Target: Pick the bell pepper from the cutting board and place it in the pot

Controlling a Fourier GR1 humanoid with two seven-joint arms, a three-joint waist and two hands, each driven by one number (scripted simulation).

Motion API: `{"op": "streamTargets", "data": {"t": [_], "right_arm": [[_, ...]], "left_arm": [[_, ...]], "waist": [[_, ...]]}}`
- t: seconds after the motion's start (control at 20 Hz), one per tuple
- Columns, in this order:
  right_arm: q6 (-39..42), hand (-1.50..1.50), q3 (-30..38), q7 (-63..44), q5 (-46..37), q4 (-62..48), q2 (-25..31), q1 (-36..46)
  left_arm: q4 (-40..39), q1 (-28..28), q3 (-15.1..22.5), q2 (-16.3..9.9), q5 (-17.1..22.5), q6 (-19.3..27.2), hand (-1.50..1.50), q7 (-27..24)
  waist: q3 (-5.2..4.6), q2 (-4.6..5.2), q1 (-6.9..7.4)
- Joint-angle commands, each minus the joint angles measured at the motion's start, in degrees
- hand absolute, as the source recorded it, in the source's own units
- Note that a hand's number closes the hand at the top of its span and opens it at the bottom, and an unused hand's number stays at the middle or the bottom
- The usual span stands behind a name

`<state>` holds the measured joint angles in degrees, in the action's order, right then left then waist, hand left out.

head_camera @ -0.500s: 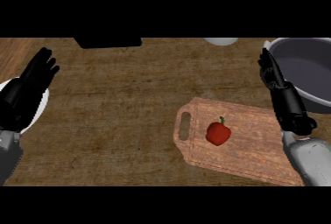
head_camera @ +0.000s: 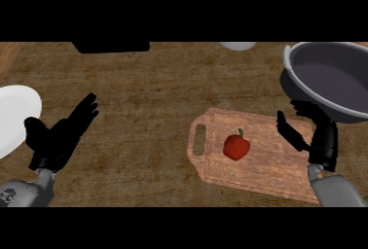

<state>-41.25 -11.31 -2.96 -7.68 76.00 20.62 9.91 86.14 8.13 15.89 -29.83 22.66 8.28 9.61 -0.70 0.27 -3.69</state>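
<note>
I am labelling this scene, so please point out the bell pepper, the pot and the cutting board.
bell pepper [head_camera: 236, 146]: head view, on its red body.
pot [head_camera: 310, 99]: head view, on its outer wall.
cutting board [head_camera: 277, 168]: head view, on bare wood right of the pepper.

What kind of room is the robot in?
Probably a kitchen. A red bell pepper lies on a wooden cutting board, a big grey pot stands beside it, and a white plate sits on the wooden counter.
</note>
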Motion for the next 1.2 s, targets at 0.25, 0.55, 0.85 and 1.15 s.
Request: {"op": "streamTargets", "data": {"t": [0.25,0.55,0.85,1.15], "right_arm": [[-31.53,-1.5,-4.77,-1.02,-24.96,5.31,-14.59,-2.22],[-22.08,-1.5,-3.98,-18.03,-33.74,3.54,-20.42,-6.09],[-14.47,-1.5,-2.95,-39.57,-40.75,7.01,-20.57,-0.19],[-0.41,-1.5,-3.88,-60.38,-44.32,13.14,-20.61,1.81]], "left_arm": [[-2.21,-3.87,5.9,4.71,-2.89,0.13,0.0,-1.9],[-3.3,-4.57,6.29,5.17,-2.75,-1.47,0.0,-3.13],[-5.14,-3.39,7.32,7.62,-4.91,0.26,0.0,-4.05],[-6.33,-3.05,7.36,8.71,-5.31,-0.48,0.0,-4.69]], "waist": [[0.15,-0.95,1.65],[-0.01,-0.9,1.84],[0.23,-0.72,2.66],[0.47,-0.64,2.99]]}}
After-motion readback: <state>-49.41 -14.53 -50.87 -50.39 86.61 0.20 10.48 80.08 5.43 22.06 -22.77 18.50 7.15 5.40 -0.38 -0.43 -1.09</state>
